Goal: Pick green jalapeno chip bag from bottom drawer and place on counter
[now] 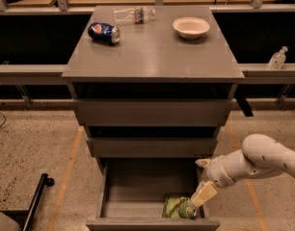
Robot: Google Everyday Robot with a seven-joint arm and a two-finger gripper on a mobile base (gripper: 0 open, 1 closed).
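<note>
The grey tabletop [152,57] is flat and a bit shiny. It sits on a grey cabinet with three drawers. A blue can [103,33] lies on its side near the back left corner. A clear bottle [133,15] lies at the back edge, close to the can. A white bowl [191,27] stands near the back right corner. The front half of the tabletop has nothing on it.

The floor is tan and speckled, with orange lines on it. Behind the cabinet runs a long grey ledge with dark space under it. A small bottle [277,57] stands on the ledge at the right. A black bar [36,196] lies on the floor at the left.

The two top drawers are shut. The bottom drawer [133,191] is pulled out. The green bag [179,207] lies in its front right corner. The white arm comes in from the right, over the drawer's right side. The hand [198,183] is spread open and holds nothing. Its lower finger points down at the right end of the bag.
</note>
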